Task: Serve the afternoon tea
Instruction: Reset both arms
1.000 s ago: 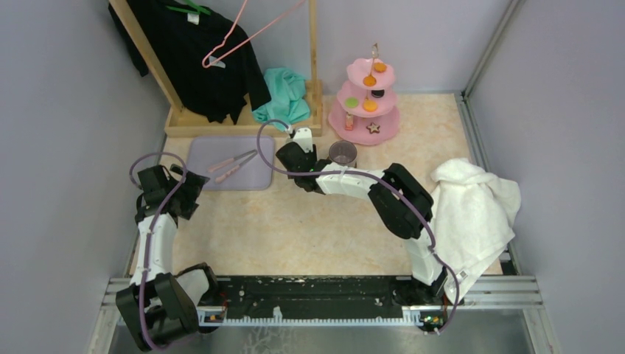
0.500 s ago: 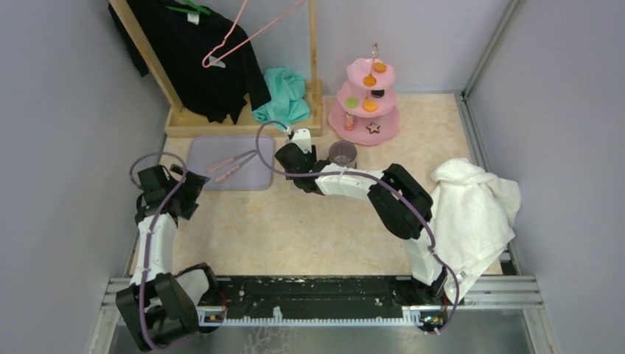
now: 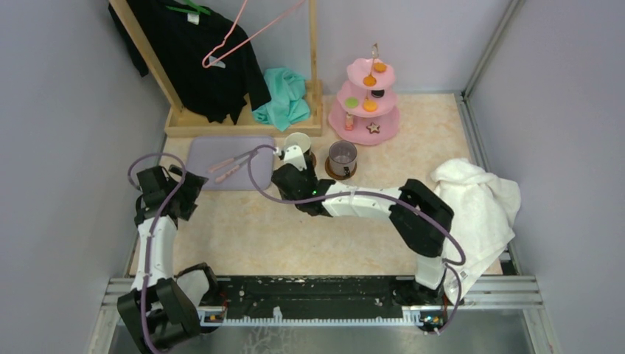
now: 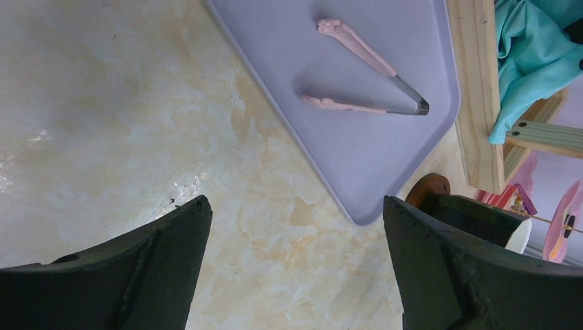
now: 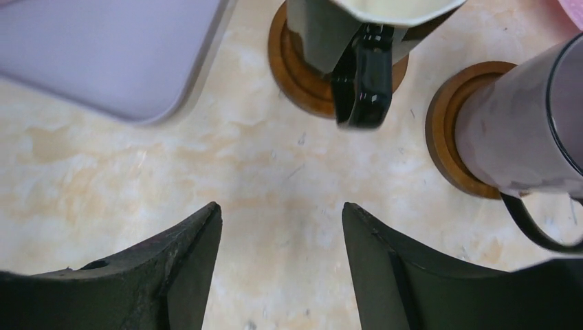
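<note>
While the left arm idles: left gripper (image 4: 295, 213) hangs over bare table beside the purple tray (image 4: 357, 137), jaws wide apart, nothing between them.
Tray contents: pink tongs (image 4: 364, 82) only, lying flat.
Right gripper (image 5: 282, 210): jaws apart and empty, just short of the black handle (image 5: 361, 75) of the cream mug (image 5: 323, 34), not touching it.
Cream mug position: upright on a brown coaster (image 5: 295, 89), just right of the tray.
Greyish-purple mug (image 5: 515, 130): upright on its own coaster (image 5: 443, 144), beside the cream mug, not touching it.
Pink stand (image 3: 389, 118): behind the mugs near the far wall; sweets (image 3: 370, 105) sit on all three tiers.
Step in hand: mug placement appears complete, with both cups seated on coasters.
Next move: probably serving the sweets. This calls for clearing the right arm from the mugs without clipping the handle, then taking the tongs from the tray.
</note>
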Action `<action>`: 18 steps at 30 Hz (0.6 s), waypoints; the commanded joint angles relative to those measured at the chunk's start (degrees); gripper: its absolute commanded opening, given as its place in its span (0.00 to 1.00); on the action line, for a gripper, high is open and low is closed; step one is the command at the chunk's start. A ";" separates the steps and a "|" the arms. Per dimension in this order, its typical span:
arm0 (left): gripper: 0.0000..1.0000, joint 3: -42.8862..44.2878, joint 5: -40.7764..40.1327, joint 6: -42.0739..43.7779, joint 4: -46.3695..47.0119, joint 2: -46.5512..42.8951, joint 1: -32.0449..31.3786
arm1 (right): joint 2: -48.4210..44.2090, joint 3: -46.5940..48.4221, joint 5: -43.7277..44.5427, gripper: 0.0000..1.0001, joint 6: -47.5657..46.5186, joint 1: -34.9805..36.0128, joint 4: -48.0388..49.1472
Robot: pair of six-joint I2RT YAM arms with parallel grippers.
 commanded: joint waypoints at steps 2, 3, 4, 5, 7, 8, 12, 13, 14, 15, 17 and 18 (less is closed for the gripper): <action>0.99 2.04 -1.12 -0.60 -0.75 -3.22 0.36 | -12.07 -5.72 3.17 0.66 -3.56 5.01 -1.15; 0.99 1.93 -1.09 -1.11 -0.47 -3.85 0.36 | -15.22 -7.49 4.19 0.67 -3.68 5.97 -1.13; 0.99 1.76 -0.89 -1.67 -0.08 -4.40 0.36 | -17.91 -9.41 5.25 0.67 -3.66 6.88 -0.89; 0.99 1.52 -0.72 -2.27 0.50 -4.92 0.29 | -20.47 -11.31 6.46 0.68 -3.16 7.35 -0.86; 0.99 1.27 -0.61 -3.27 2.20 -5.90 0.08 | -25.57 -14.28 9.50 0.70 -1.30 7.57 -1.85; 0.99 1.30 -0.98 -3.61 3.17 -6.26 -0.31 | -28.03 -15.41 11.41 0.70 -0.77 7.56 -2.57; 0.99 2.01 -6.72 -4.78 8.93 -6.70 -7.24 | -37.41 -19.04 23.83 0.89 0.99 7.56 -4.62; 0.99 2.81 -10.03 -4.87 10.16 -6.00 -10.29 | -39.26 -20.17 27.87 0.95 0.86 7.51 -4.10; 0.99 3.95 -13.79 -4.78 10.99 -4.69 -14.25 | -41.18 -21.16 31.50 0.98 0.06 7.00 -3.09; 0.99 5.59 -17.87 -4.37 11.79 -2.90 -18.15 | -42.83 -22.03 34.36 0.99 -0.93 5.84 -2.13; 0.99 9.50 -24.59 -3.34 12.27 2.15 -24.54 | -46.16 -23.13 36.16 0.99 -1.16 0.83 -1.18; 0.99 11.61 -26.81 -2.82 12.28 5.23 -26.66 | -47.49 -23.64 35.38 0.99 -0.65 -3.11 -1.08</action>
